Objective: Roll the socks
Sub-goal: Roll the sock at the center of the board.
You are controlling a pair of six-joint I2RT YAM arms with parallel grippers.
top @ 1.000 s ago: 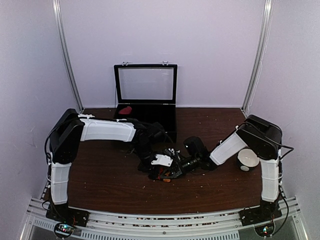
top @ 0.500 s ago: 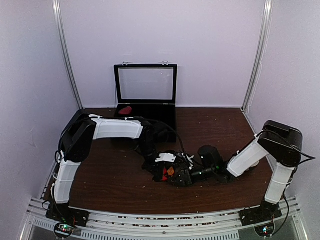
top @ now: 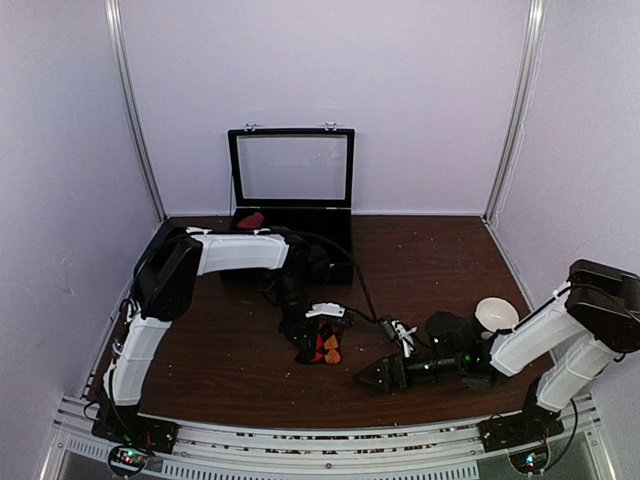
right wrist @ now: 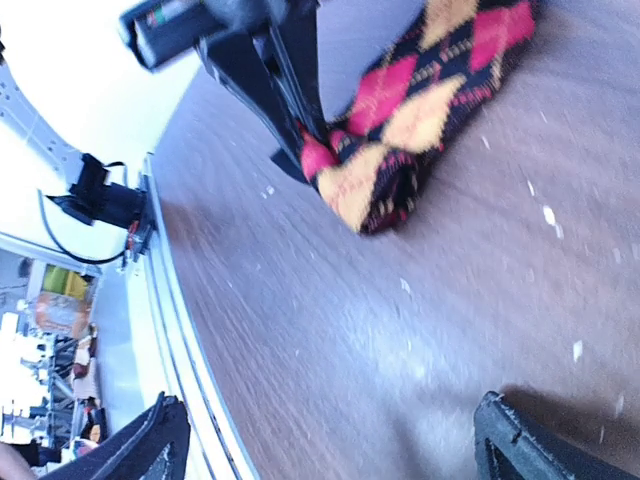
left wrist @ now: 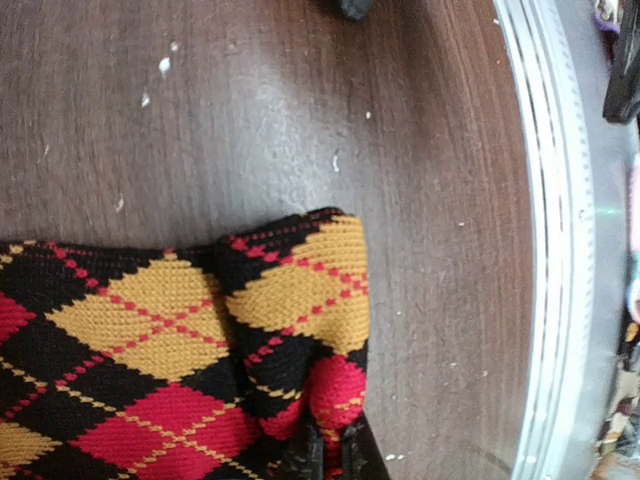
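Pale lilac walls (top: 420, 90) close in the back and both sides, evenly lit. Two aluminium uprights (top: 137, 120) rise at the back corners. The table (top: 430, 250) is dark brown wood flecked with white crumbs, edged along the near side by a slotted metal rail (top: 330, 452). A black case (top: 291, 208) stands open at the back, its clear lid upright

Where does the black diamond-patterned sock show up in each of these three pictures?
Top external: the argyle sock lies mid-table.
Left wrist: the sock fills the lower left.
Right wrist: the sock sits upper right.
Shared landmark: the left gripper pinching its folded end.
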